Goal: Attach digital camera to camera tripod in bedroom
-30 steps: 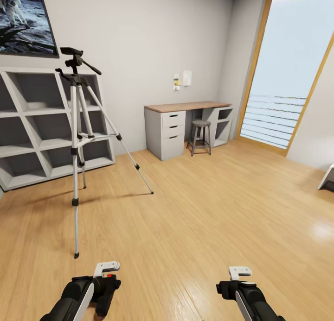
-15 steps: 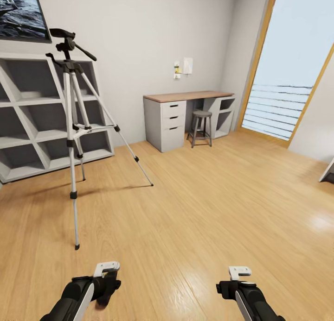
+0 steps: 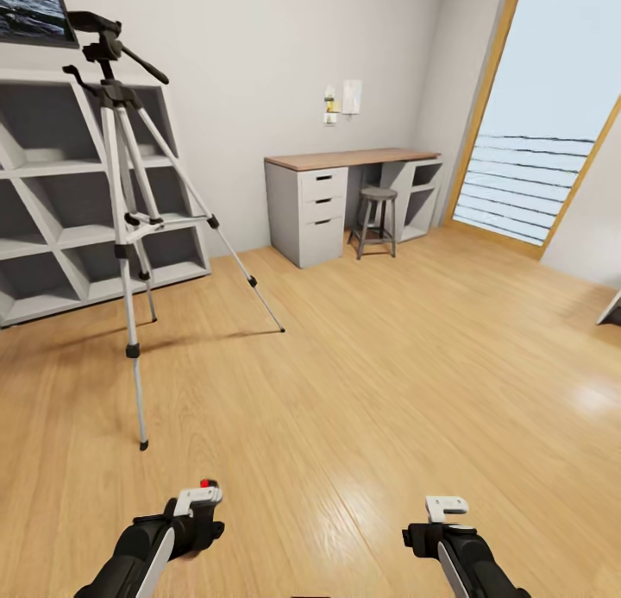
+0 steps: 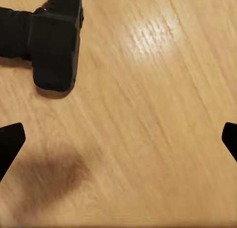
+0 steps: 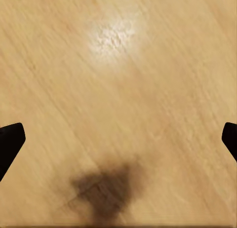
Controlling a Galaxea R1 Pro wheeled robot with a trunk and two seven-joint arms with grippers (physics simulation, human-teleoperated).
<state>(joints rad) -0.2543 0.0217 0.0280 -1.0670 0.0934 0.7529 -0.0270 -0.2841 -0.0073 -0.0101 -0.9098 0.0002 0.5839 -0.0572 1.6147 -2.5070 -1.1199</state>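
Head view: you had the tall silver-legged camera tripod (image 3: 129, 227) with black joints and a dark grey pan-handle head standing on the light wood plank floor (image 3: 388, 382), in front of the white cube shelves (image 3: 52, 210). A grey drawer desk (image 3: 345, 197) with a wooden top and a round stool (image 3: 377, 220) sat against the far wall. Your left end effector (image 3: 197, 510) hung low over the floor with a red dot just above it, probably the camera's; you couldn't tell finger spacing there. Your right end effector (image 3: 444, 516) hung low too.

Left wrist view: the small chunky black digital camera (image 4: 47, 38) with a red dot lay on the floor, off to one side, not between the fingers. Fingertips (image 4: 10, 141) stood wide apart, holding nothing.

Right wrist view: fingertips (image 5: 10, 139) were spread wide over bare planks, holding nothing.

Handling guess: the camera looked rigid, light, smooth-sided. Pinch it across the boxy body, not the protruding part, and keep its underside free for the tripod head.
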